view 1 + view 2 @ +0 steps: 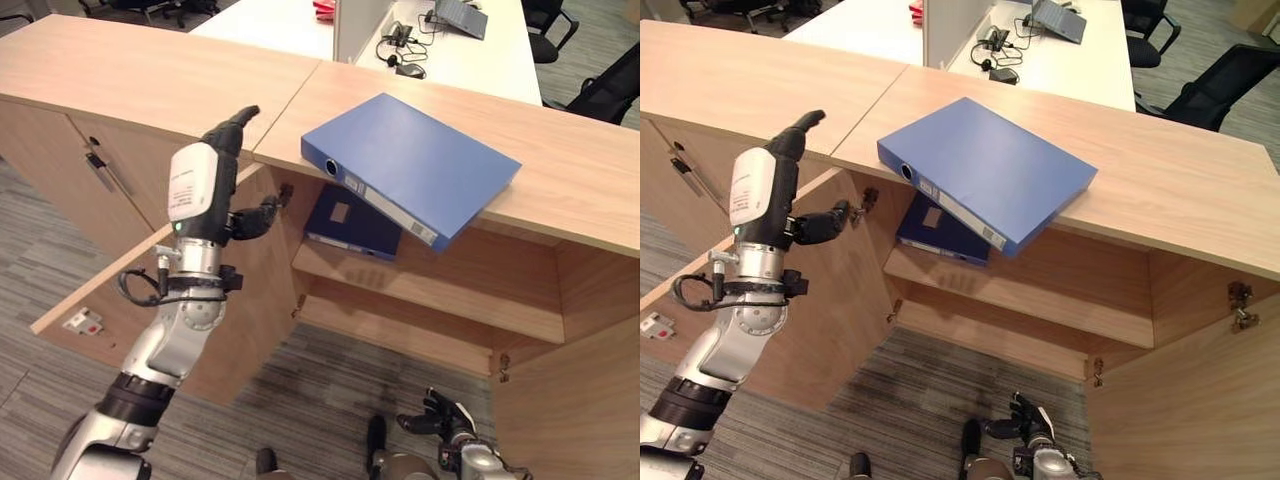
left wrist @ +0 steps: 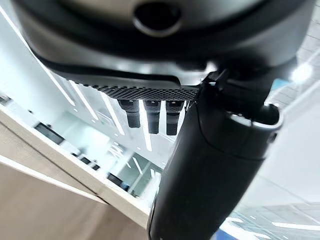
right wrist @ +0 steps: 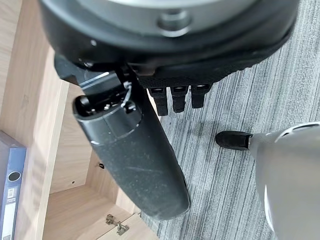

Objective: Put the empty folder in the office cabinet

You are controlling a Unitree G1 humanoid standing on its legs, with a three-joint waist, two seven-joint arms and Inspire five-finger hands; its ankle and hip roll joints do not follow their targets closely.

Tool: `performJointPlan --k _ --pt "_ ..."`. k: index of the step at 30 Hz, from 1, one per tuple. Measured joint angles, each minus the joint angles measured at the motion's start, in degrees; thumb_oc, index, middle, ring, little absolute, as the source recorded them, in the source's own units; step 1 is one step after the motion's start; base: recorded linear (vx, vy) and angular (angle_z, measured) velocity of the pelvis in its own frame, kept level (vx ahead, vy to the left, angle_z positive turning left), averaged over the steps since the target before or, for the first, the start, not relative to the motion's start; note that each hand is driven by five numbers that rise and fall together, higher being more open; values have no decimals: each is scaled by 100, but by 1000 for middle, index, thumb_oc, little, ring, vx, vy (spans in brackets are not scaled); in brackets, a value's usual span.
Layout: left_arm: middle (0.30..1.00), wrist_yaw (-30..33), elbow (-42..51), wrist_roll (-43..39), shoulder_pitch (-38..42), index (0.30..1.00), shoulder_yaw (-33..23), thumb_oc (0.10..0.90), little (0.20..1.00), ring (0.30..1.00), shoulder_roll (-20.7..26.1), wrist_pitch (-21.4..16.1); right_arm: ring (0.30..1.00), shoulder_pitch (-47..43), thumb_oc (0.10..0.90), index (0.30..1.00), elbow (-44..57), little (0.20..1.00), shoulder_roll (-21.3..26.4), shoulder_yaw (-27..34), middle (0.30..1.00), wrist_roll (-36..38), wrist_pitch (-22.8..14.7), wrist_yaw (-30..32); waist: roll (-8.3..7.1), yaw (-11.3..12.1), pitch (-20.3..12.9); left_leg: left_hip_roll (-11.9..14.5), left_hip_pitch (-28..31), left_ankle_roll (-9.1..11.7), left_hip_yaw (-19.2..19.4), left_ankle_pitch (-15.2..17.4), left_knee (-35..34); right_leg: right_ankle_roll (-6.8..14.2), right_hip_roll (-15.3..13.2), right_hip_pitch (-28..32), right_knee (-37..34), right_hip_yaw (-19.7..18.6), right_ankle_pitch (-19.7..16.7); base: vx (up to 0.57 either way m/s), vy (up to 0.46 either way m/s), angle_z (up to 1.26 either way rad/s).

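A blue ring folder (image 1: 415, 165) lies flat on the wooden cabinet top (image 1: 580, 170), and its near corner sticks out past the front edge. Below it the cabinet stands open, with a darker blue folder (image 1: 352, 222) lying on the upper shelf (image 1: 450, 290). My left hand (image 1: 205, 185) is raised beside the open left door (image 1: 250, 310), to the left of the folder. Its thumb points right and its fingers are relaxed around nothing. My right hand (image 1: 440, 418) hangs low over the carpet in front of the cabinet, open and empty.
The right door (image 1: 1200, 400) swings out at lower right. A closed cabinet with a dark handle (image 1: 100, 172) adjoins on the left. Behind the top stands a white desk (image 1: 480, 60) with a headset and a laptop, and office chairs (image 1: 610, 90) are at the far right.
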State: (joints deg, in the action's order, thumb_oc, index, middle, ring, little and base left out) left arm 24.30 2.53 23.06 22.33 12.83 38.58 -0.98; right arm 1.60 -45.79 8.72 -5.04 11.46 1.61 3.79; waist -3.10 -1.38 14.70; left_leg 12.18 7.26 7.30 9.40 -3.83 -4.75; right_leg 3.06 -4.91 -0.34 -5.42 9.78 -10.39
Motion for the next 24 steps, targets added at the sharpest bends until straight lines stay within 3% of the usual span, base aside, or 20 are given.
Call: performJointPlan --k 18,24 --pt "900 -540 284 -37 925 900 1106 800 900 900 114 -114 900 -133 800 900 -119 900 15 -346 900 4 -18 4 -44 -12 29 1 104 35 13 12 1 5 0 95 -1 -4 13 0 0 0" --pt "900 -795 275 -78 1396 900 1905 800 900 900 93 -191 900 -217 800 900 -182 900 27 -437 900 4 -44 27 -41 -20 31 -15 118 38 38 26 1 -19 -15 91 -1 -26 31 0 0 0"
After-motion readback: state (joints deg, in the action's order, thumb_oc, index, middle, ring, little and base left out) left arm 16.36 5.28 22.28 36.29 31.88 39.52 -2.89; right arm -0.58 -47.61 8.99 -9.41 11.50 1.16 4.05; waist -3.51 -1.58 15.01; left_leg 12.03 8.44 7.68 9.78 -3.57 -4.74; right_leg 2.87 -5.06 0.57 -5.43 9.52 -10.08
